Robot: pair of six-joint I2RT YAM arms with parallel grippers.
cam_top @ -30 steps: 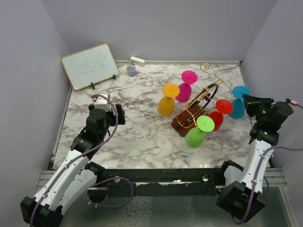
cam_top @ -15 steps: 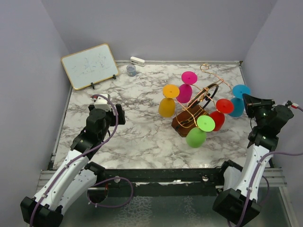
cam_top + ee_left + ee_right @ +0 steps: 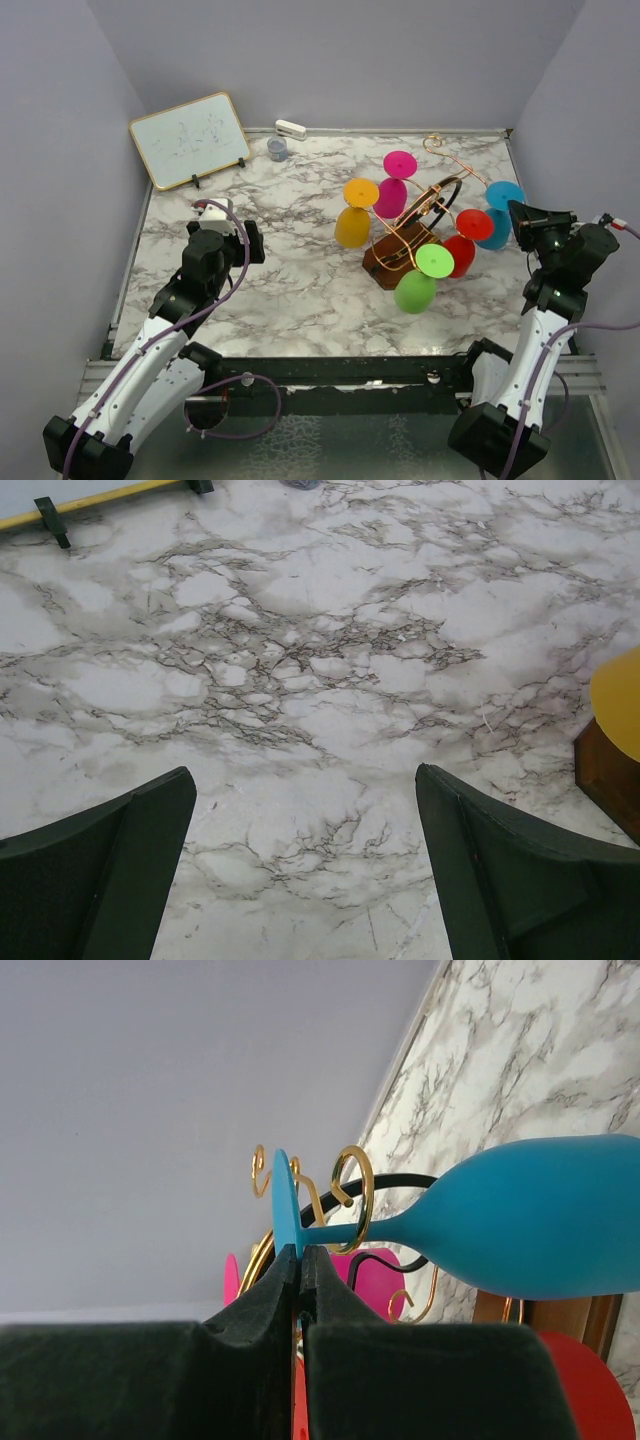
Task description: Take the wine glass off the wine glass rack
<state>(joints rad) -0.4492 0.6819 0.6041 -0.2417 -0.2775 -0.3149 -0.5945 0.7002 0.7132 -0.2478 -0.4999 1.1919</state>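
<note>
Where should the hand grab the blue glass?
Its flat round foot, pinched at the thin edge from the right, where the right hand is shut. The blue glass hangs upside down, its stem hooked in the rack, foot end nearest that arm.

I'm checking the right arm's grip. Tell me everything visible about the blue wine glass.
The blue wine glass looks like matte, opaque plastic: rounded bowl, slim stem, flat round foot. It hangs upside down, its stem threaded through a copper spiral of the wine glass rack. The right claw is shut on the foot's rim.
</note>
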